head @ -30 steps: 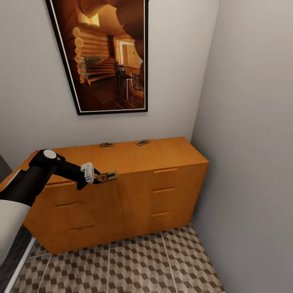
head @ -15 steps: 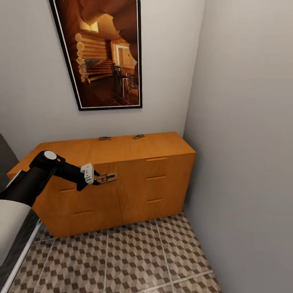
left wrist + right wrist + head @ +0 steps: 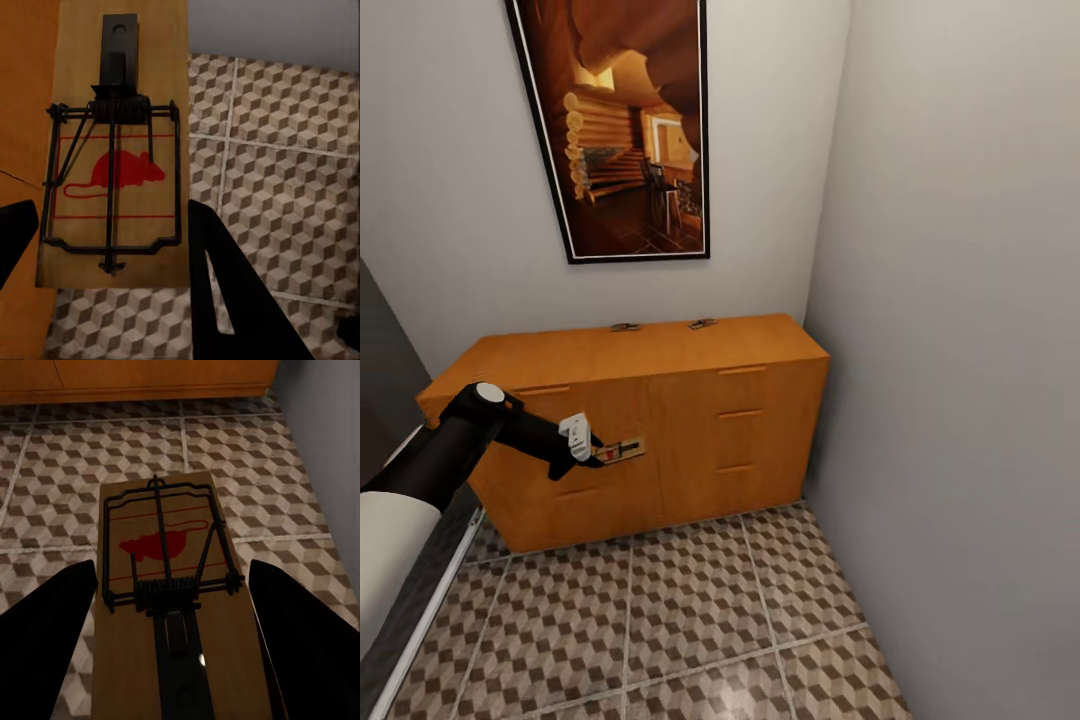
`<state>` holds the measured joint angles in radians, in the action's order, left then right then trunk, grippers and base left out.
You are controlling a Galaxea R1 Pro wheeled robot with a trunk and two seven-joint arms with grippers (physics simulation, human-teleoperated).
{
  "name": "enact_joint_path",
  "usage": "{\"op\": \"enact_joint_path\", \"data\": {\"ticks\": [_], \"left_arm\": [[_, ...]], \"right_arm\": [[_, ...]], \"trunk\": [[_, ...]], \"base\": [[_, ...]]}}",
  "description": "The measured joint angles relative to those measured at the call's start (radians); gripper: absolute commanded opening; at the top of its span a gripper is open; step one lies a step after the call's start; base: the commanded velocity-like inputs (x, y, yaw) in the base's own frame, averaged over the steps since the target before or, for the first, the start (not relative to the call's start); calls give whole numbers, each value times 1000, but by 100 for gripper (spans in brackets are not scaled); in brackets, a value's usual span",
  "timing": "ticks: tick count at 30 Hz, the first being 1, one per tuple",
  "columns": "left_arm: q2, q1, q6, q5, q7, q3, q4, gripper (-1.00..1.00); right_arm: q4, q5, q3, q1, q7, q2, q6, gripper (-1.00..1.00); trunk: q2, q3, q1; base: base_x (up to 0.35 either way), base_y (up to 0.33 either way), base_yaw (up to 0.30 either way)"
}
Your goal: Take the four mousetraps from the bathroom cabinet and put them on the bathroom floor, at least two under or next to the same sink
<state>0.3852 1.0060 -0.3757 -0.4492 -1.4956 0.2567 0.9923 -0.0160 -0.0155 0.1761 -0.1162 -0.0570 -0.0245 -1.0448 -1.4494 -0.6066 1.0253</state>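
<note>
One mousetrap (image 3: 621, 451) sits clamped in the left gripper (image 3: 596, 455), held level in front of the cabinet (image 3: 660, 420) and above the bathroom floor (image 3: 660, 620). In the left wrist view that mousetrap (image 3: 112, 150) carries a red mouse silhouette inside red lines, with no readable writing. The right gripper (image 3: 176, 607) has its dark fingers (image 3: 300, 637) on either side of a second mousetrap (image 3: 169, 592) with the same red mouse print, over the cube-patterned tiles. Two more mousetraps (image 3: 625, 327) (image 3: 702, 324) lie on the cabinet's flat top near the wall. A framed picture (image 3: 625, 130) of a log interior hangs above, in a pale-walled corner.
</note>
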Motion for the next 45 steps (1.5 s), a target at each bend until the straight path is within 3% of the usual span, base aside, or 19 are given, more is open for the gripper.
{"op": "enact_joint_path", "data": {"ticks": [5,8,13,15,17,21,24,30,32,35,39,45], "left_arm": [[-31,-19,43,0,15,21,-144,-100],[-49,-30,163,3,84,24,-292,-100],[-86,-35,419,17,320,36,-733,-100],[-99,-36,527,17,442,29,-913,-100],[-107,-38,649,28,550,18,-1005,-100],[-104,-84,741,36,628,18,-1058,-100],[-100,-119,757,50,685,15,-1067,-100],[-106,-208,763,100,916,13,-1070,-100],[-112,-229,763,124,956,13,-1071,-100],[-127,-275,762,191,1037,19,-1071,-100],[-169,-366,782,245,1249,24,-1071,-100],[-234,-487,938,286,1449,23,-1070,-100]], "right_arm": [[0,0,0,0,0,0,0,-100],[0,0,0,0,0,0,0,-100],[-1,0,0,0,0,0,6,-100],[-1,0,0,0,1,0,9,-100],[-1,-1,0,0,1,0,10,-100],[-3,-3,0,0,1,0,10,-100],[-4,-4,-3,0,1,1,10,-100],[-42,-4,-6,0,-21,3,11,-100],[-60,-4,-7,0,-33,3,20,-100],[-124,-4,-8,0,-52,7,118,-100],[-304,-6,-6,0,-60,17,350,-100],[-428,-7,-6,0,-62,20,462,-100]], "trunk": [[0,0,0],[0,0,0],[0,0,0],[0,0,0],[0,0,0],[0,0,0],[0,0,0],[0,0,0],[0,0,0],[0,0,0],[0,0,0],[0,0,0]], "base": [[-26,0,0],[-6,0,0],[-1,0,0],[0,0,0],[0,0,0],[0,0,0],[0,0,0],[0,0,0],[0,0,0],[0,0,0],[0,0,0],[0,0,0]]}}
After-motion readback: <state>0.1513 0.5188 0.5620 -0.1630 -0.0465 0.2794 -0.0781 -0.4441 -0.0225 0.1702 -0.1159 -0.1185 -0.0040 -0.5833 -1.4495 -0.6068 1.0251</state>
